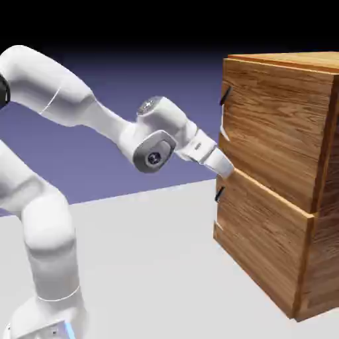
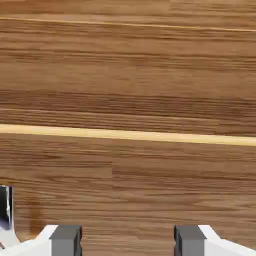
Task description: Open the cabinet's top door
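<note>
A: Cabinet [image 1: 278, 179], one, reddish-brown wood grain: where is it placed?

B: It is placed at the exterior view's right, on a pale tabletop [image 1: 152, 265]. Two front panels are stacked, and a paler edge is shown between them.

A: Top door [image 1: 275, 126], one: how is it found?

B: The upper front is formed by it, and it is seen closed. A small dark upper handle [image 1: 226, 95] is carried near its edge at the exterior view's left. The lower panel [image 1: 261, 235] is seen closed as well, with a matching lower handle [image 1: 220, 194].

A: Robot arm [image 1: 59, 86], one, white: how is it posed?

B: It is extended toward the cabinet, with its end angled downward near the division between the panels. Whether the wood is touched cannot be told.

A: Claw [image 2: 128, 240], one, grey-tipped: in what state?

B: Its fingers are spread wide, and nothing is held. Only wood grain is shown between the tips in the hand view. At that view's left edge, part of a dark, shiny handle [image 2: 6, 207] is caught, well clear of the gap between the tips
</note>
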